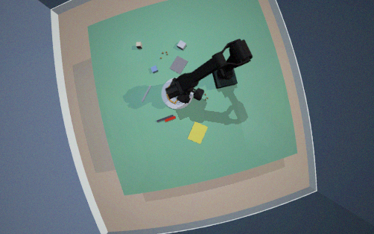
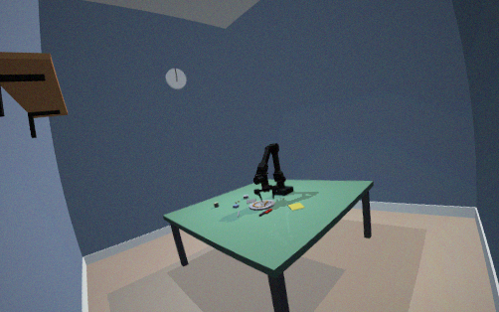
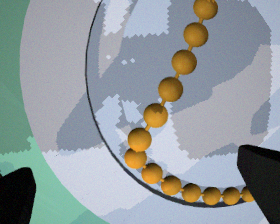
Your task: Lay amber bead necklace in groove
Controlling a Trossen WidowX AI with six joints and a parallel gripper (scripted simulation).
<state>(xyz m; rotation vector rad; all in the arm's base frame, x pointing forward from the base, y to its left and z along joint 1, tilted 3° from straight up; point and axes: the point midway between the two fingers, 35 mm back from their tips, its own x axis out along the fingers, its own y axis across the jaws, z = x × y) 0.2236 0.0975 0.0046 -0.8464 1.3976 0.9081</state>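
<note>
The round bead board [image 1: 165, 95] [image 2: 251, 207] [image 3: 41, 100] is pale, with a curved dark groove edge. The amber bead necklace [image 3: 170, 89] [image 1: 171, 100] lies on it. In the wrist view, one stretch crosses the board's inside in a nearly straight slant, bends at lower left, then follows the groove's curve along the bottom. My gripper [image 3: 138, 169] [image 1: 191, 97] [image 2: 267, 199] is wide open low over the board, with the bend between its fingers and nothing gripped. The right finger hides beads at lower right; the arm hides part of the board in the top view.
A red and dark tool [image 1: 170, 118] [image 2: 268, 212] and a yellow square [image 1: 197, 133] [image 2: 295, 206] lie near the board. A thin grey stick [image 1: 146, 93], a grey square [image 1: 179, 65], a blue block [image 1: 154, 69], a white block [image 1: 181, 45] and a tan block [image 1: 138, 45] are around it.
</note>
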